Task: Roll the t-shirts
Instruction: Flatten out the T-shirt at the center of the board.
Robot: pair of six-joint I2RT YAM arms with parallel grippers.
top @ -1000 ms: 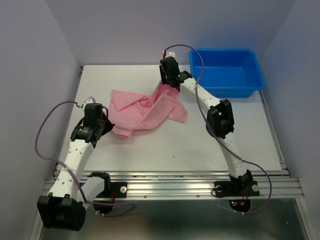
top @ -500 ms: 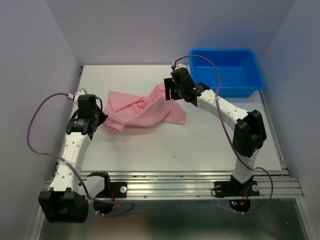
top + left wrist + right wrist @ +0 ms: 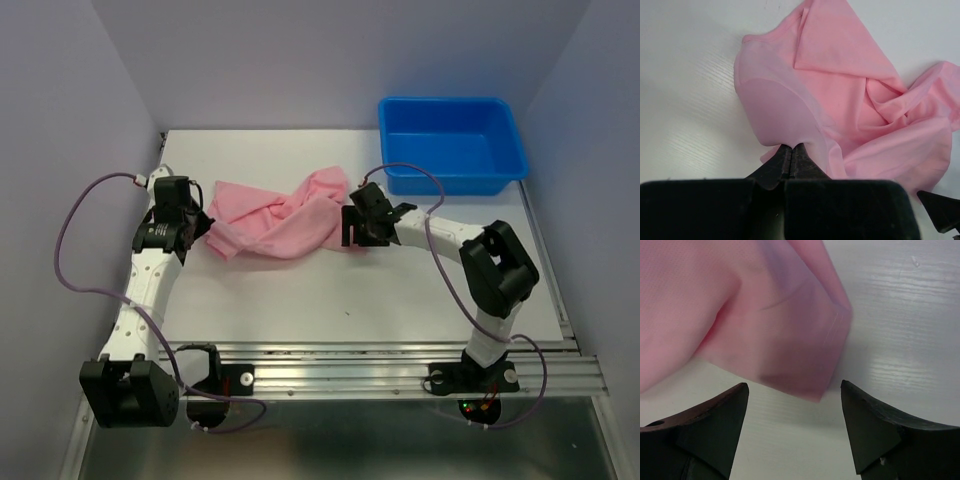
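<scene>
Now the shirt (image 3: 275, 215) lies lower and flatter than a second ago, a crumpled band across the far-left half of the desk (image 3: 400, 290), no longer lifted at its right end. The right gripper (image 3: 350, 228) has come down from near the far edge to that right end. Its jaws have let go and stand apart, with a folded corner of cloth just beyond the fingertips (image 3: 720, 410). The left gripper (image 3: 197, 222) has shifted toward the left edge, jaws together and clamped on the shirt's left hem, which bulges up from the pinch. The bin (image 3: 455, 183) sits in the far right corner, apart from the shirt. Bare desk shows from the shirt to the near edge and on to the right edge.
</scene>
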